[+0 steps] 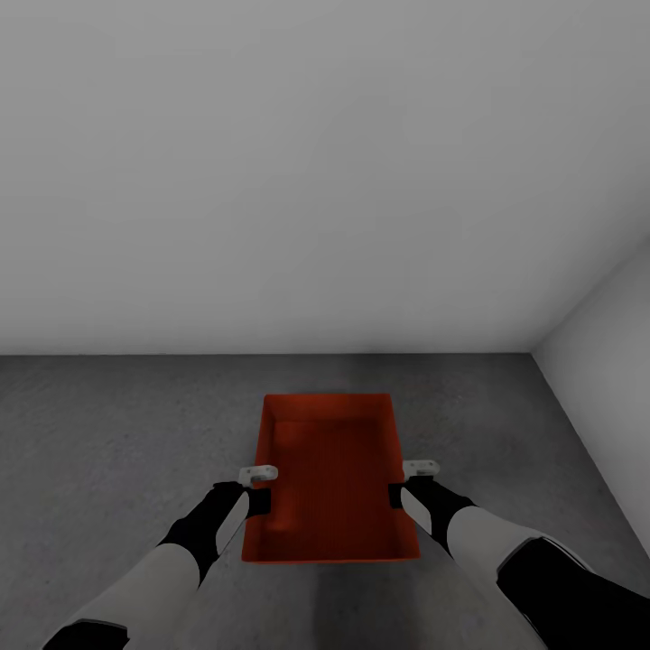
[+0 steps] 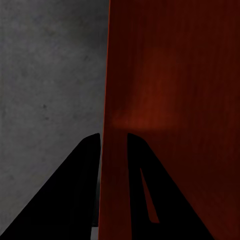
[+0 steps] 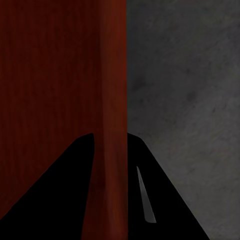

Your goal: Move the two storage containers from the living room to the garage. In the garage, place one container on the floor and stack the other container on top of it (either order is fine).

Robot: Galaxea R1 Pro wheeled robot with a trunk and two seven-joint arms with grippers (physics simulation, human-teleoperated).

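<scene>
One red-orange storage container [image 1: 329, 478] lies lengthwise in front of me over the dark grey concrete floor [image 1: 117, 433] of the garage. My left gripper [image 1: 262, 492] is shut on its left side wall and my right gripper [image 1: 402, 487] on its right side wall. In the left wrist view the two black fingers of the left gripper [image 2: 114, 137] straddle the thin red wall [image 2: 175, 75]. In the right wrist view the right gripper [image 3: 109, 135] pinches the other wall [image 3: 50, 65] the same way. I cannot tell whether the bin touches the floor. The second container is out of view.
A plain pale grey wall [image 1: 271, 181] stands a short way beyond the bin. A second wall [image 1: 614, 361] closes the corner at the right. Rough concrete spreads to the left of the bin [image 2: 50, 75] and to its right [image 3: 185, 75].
</scene>
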